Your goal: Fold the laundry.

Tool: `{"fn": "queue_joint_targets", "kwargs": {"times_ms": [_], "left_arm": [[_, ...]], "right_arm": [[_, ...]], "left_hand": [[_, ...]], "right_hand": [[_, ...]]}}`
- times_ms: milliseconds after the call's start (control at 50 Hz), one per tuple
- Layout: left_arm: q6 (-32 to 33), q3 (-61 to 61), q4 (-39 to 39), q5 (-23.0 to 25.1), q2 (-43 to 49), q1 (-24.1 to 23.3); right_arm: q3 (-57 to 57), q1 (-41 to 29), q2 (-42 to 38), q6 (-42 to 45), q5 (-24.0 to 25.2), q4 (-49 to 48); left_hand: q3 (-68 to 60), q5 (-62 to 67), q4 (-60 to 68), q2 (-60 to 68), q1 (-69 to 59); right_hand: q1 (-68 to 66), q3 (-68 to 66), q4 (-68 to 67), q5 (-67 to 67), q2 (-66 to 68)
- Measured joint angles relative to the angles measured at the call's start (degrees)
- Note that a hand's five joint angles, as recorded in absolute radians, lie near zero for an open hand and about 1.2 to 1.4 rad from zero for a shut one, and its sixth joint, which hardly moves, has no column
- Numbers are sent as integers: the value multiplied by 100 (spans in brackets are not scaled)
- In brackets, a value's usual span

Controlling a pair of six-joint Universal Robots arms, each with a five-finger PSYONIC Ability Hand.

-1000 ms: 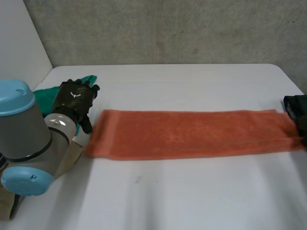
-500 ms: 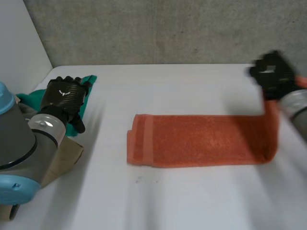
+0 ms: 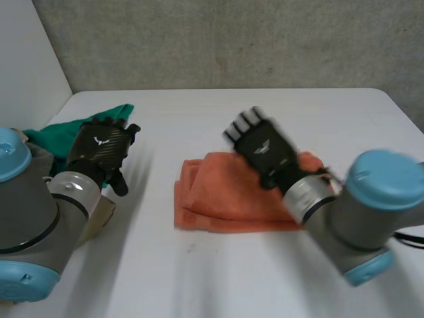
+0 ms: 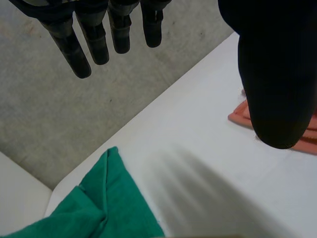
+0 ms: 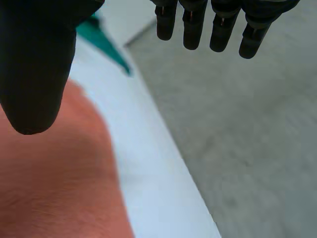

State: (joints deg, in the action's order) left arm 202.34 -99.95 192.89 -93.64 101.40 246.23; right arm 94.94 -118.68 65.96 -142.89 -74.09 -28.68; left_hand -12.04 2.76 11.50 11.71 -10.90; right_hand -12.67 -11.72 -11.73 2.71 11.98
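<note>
Head view: orange towel (image 3: 218,199) lies doubled on itself near the middle of the counter (image 3: 218,278), upper layer skewed a little, lower layer showing along the near and left edges. Right hand (image 3: 267,151) is over the towel's far edge, released, fingers straight, nothing held; whether it touches the cloth I cannot tell. Left hand (image 3: 101,144) hangs well apart to the left, also released and empty, just beside a rumpled green cloth (image 3: 59,134) at the counter's far-left corner.

Progress, as judged: one lengthwise-to-half fold of the towel is done; edges want squaring, perhaps one more fold. Green cloth is not yet folded.

Against a second ago: the towel then lay as one long strip across the counter; half a second ago the right hand had its right end lifted. Left hand has hardly moved.
</note>
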Motion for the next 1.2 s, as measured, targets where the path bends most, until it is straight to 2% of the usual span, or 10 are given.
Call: {"fn": "queue_joint_targets", "kwargs": {"times_ms": [120, 300, 400, 440, 500, 720, 940, 980, 1100, 1200], "left_arm": [[8, 145, 116, 54, 137, -357], [56, 492, 227, -54, 543, -1104], [44, 560, 186, -206, 597, -1210], [34, 542, 171, -233, 563, -1177], [15, 488, 159, -237, 477, -1082], [-113, 153, 167, -66, -107, -524], [-338, -60, 175, -6, -342, -138], [-403, -69, 188, -3, -331, -99], [-529, 49, 271, 21, -252, -108], [-652, 398, 444, 145, -29, -303]], "right_arm": [[318, 736, 764, -1404, 108, 671], [759, 1656, 665, -1111, 317, 2030], [825, 2084, 164, -636, 281, 2078], [756, 2185, -40, -466, 218, 2006], [607, 2215, -219, -307, 57, 1893], [257, 924, 454, -54, -651, 674], [-122, -1060, -448, 280, 769, 81], [-409, -1205, -791, 240, 895, 433], [-1009, -1045, -1103, -473, 688, 1175], [-1137, -564, -671, -1962, 94, 1344]], "left_hand": [[5, 0, 0, 0, 0], [5, 0, 0, 0, 0], [5, 0, 0, 0, 0], [0, 0, 0, 0, 0], [5, 0, 0, 0, 0], [5, 0, 0, 0, 0], [5, 0, 0, 0, 0], [5, 1, 0, 0, 0], [5, 1, 0, 0, 0], [0, 1, 0, 0, 0]], "right_hand": [[0, 0, 0, 0, 0], [-104, -151, -158, 125, 127], [-2404, -2469, -2470, 2289, 2472], [-4646, -4777, -4792, 4684, 4828], [-4968, -5546, -5578, 5353, 5527], [-4969, -5611, -5676, 5500, 5534], [-5010, -5619, -5681, 5519, 5534], [-4907, -5131, -5142, 5090, 5087], [-413, -571, -550, 450, 481], [-5, -4, 1, -2, 2]]}}
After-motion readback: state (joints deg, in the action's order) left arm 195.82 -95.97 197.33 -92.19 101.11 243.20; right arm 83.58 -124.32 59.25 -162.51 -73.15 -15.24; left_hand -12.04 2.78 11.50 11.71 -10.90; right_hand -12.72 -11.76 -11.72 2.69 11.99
